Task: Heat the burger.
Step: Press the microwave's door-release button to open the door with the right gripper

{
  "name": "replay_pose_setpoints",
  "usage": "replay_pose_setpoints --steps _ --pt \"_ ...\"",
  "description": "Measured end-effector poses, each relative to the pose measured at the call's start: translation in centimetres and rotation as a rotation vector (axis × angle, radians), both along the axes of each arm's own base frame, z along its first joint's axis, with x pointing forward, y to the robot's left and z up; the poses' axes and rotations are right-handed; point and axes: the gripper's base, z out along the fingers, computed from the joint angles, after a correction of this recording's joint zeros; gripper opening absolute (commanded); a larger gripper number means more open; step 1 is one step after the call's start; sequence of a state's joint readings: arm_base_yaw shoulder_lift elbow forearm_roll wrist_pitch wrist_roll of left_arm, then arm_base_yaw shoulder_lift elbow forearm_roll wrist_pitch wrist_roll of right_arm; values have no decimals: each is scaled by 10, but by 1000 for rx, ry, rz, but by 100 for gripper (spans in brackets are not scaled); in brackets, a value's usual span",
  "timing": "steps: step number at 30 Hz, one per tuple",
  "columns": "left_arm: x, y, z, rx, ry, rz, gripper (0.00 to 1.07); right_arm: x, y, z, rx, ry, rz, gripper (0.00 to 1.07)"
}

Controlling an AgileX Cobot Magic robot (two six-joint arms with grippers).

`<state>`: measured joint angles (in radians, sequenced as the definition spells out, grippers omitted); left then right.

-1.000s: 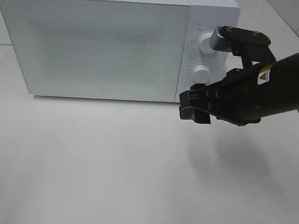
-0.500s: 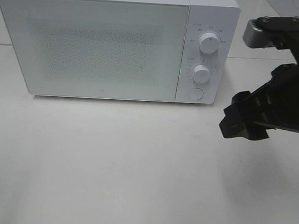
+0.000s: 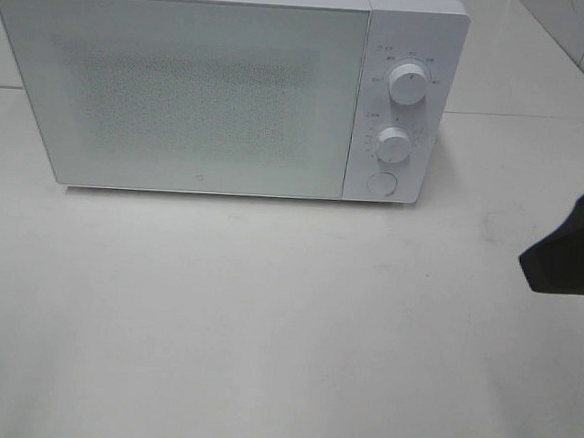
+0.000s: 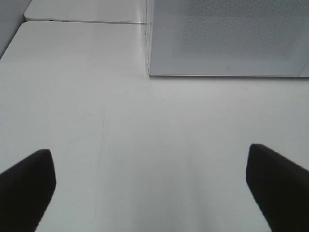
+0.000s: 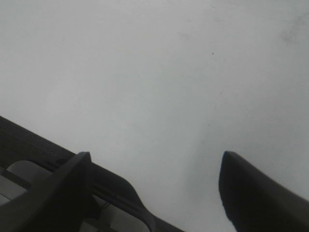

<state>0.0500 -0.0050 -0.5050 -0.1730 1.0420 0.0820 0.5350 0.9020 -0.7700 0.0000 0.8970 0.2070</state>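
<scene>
The burger is out of view in every frame. The white microwave (image 3: 211, 83) stands at the back of the table with its door (image 3: 191, 92) closed. Only a black tip of my right gripper (image 3: 565, 260) shows at the right edge of the exterior view, well clear of the microwave. In the right wrist view my right gripper (image 5: 154, 166) is open over bare white table, nothing between its fingers. My left gripper (image 4: 152, 188) is open too, empty, low over the table in front of the microwave's (image 4: 227, 38) left corner.
The microwave's control panel carries two dials (image 3: 409, 84) (image 3: 393, 143) and a round button (image 3: 380, 182). White tabletop (image 3: 265, 317) stretches in front of it. A dark strip (image 5: 29, 142) runs behind the right gripper's finger in the right wrist view.
My right arm has pulled away from the microwave's control panel toward the right, almost leaving the exterior view. The microwave door stays closed.
</scene>
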Motion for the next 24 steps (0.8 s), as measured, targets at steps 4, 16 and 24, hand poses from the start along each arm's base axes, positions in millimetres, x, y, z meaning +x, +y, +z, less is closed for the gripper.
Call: replay_pose_setpoints --steps 4,16,24 --pt "0 0 0 0 0 0 100 -15 -9 9 9 -25 9 71" --pt "0 0 0 0 0 0 100 -65 -57 16 27 -198 -165 71" --pt "0 0 0 0 0 0 100 -96 -73 -6 44 -274 -276 71"
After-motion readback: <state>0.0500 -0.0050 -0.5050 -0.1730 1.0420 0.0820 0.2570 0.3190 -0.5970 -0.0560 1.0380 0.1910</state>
